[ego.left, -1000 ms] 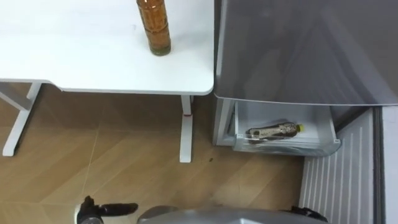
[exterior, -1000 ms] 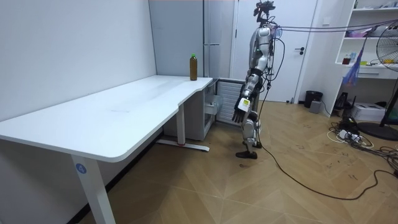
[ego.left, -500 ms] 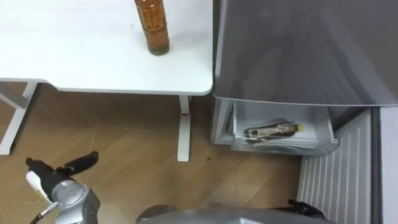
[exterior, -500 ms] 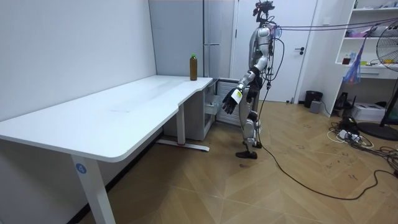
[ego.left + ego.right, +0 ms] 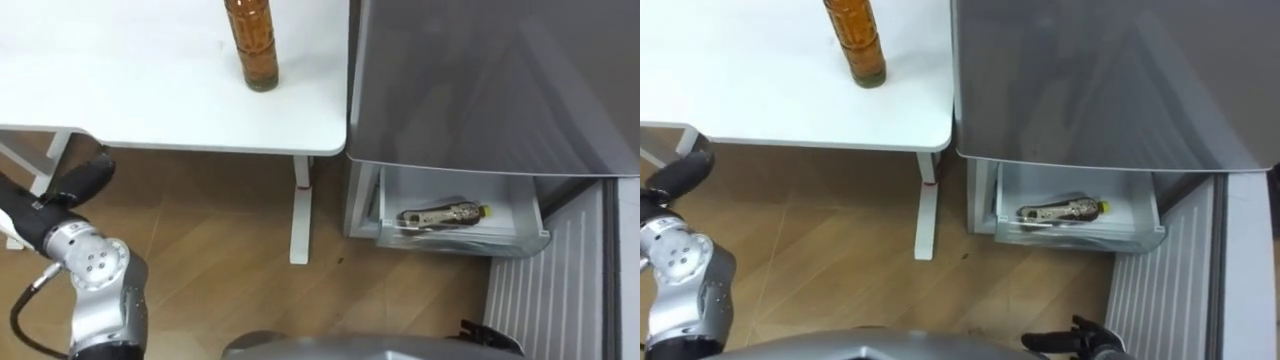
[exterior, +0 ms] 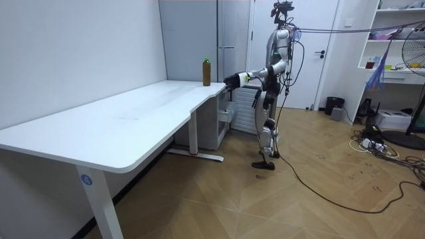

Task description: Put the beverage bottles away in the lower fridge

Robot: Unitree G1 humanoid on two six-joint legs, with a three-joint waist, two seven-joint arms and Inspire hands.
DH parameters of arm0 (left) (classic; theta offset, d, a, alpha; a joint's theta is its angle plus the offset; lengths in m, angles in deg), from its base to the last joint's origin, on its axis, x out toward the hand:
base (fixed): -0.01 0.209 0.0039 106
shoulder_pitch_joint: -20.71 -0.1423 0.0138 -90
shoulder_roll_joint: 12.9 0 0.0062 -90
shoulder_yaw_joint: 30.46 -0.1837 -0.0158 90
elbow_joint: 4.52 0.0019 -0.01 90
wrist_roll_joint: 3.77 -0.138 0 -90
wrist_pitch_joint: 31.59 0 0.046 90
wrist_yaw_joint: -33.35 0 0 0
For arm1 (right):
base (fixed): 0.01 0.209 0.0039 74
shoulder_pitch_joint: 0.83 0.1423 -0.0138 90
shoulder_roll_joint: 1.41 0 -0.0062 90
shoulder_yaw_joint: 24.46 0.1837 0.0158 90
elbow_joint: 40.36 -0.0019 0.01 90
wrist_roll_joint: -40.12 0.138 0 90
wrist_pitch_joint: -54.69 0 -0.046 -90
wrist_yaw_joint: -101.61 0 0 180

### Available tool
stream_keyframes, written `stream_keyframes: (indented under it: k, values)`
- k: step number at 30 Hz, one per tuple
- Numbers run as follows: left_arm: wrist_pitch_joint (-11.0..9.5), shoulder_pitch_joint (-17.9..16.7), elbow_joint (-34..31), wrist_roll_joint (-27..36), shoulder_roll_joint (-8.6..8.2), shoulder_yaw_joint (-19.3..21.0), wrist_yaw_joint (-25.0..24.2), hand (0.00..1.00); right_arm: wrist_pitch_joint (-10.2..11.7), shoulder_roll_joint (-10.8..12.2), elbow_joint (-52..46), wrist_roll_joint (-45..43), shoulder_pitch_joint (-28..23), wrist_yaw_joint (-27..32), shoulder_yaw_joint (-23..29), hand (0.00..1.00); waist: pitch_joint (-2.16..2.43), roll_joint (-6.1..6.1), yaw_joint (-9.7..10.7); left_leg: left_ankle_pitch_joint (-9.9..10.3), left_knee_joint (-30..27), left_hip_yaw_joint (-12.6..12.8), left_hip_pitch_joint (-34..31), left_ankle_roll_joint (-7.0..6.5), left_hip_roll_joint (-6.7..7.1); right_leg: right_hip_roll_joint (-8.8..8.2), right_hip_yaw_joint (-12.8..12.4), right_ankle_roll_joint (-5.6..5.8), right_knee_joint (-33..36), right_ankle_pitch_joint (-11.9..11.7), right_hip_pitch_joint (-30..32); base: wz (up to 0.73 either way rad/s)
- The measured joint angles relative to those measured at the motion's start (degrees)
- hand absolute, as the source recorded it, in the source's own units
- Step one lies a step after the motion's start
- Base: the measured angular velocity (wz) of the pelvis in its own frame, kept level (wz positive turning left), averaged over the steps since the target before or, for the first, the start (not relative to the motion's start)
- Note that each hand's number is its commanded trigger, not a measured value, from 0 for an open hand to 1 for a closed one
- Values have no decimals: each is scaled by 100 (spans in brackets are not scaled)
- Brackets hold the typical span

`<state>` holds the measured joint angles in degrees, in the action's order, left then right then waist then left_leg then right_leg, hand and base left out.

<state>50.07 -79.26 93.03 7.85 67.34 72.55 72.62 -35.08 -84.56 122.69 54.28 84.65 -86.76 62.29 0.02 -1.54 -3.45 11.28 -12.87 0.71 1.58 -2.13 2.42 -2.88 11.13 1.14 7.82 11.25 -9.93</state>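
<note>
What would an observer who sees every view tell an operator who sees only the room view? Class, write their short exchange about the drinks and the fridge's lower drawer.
Operator: My room view does not look into the lower drawer. Is a drink in it?
Observer: Yes. In the eye views a yellow-capped bottle lies on its side in the open drawer.
Operator: Is the left hand on the other bottle?
Observer: No. From above, the left hand is short of the table's near edge. It is empty and well apart from the upright bottle.
</note>
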Motion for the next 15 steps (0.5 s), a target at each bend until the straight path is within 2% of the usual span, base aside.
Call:
stream_keyframes:
  k: [5,9,15]
  values:
    - [-21,2,-536,-134,0,-162,-215,0,2,2,-2,-69,39,-57,3,0,8,-23,12,9,-78,-1,-102,-10,-1,-1,2,-1,17,0,89,0]
    - [-28,10,-635,-205,4,-227,-419,0,5,1,-2,-78,41,-68,4,0,-5,-3,22,11,-94,9,-107,-13,1,-3,-1,-2,16,-2,91,0]
    - [-28,14,-650,-745,1,-337,-791,0,40,-14,5,-78,38,-121,2,0,-21,35,27,12,-65,13,-112,-14,3,0,-20,-2,11,-2,93,0]
